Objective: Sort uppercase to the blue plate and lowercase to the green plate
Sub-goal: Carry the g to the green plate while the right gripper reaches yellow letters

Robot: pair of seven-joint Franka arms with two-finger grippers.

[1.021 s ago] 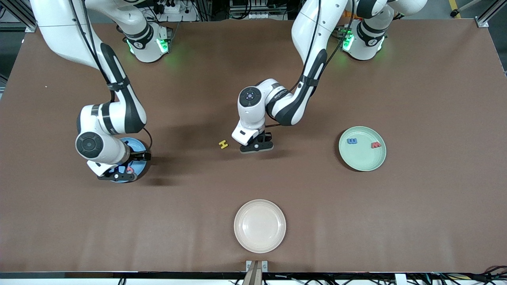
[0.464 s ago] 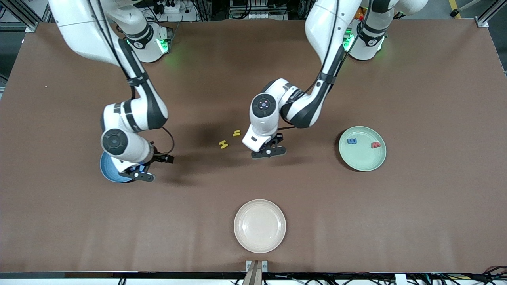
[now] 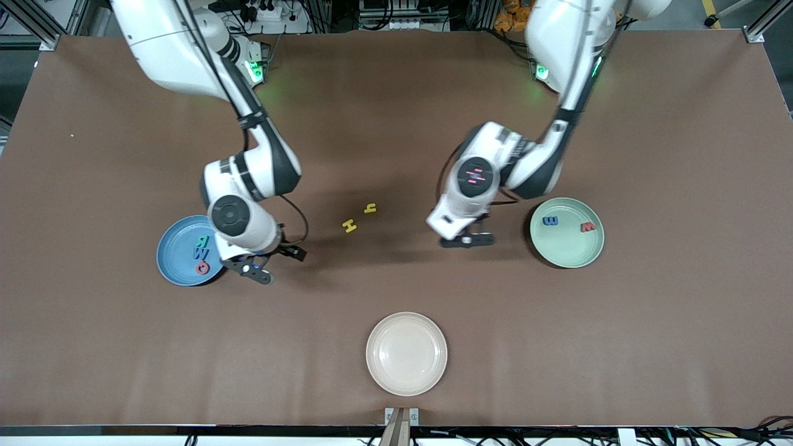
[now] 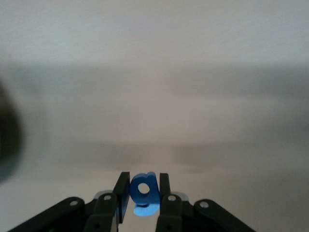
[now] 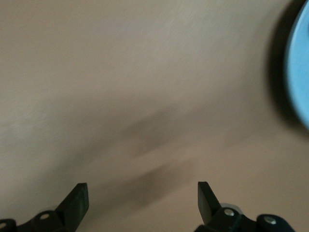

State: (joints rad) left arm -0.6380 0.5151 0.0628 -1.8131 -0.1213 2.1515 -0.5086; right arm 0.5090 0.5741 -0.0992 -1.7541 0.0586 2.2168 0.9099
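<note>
Brown work table seen from above, with the lab edge at the top.
We see a matte brown table (image 3: 396,297) filling nearly the whole front view, evenly lit, with soft shadows near its middle. Along its far edge run aluminium frame posts (image 3: 759,28), dark cabling (image 3: 396,15) and a strip of grey floor (image 3: 731,12). At the near edge sits a small metal bracket (image 3: 401,416).

Blue plate (image 3: 176,272) holds R, W and Q; green plate (image 3: 567,251) holds two letters; yellow H (image 3: 349,226) lies between them.
</note>
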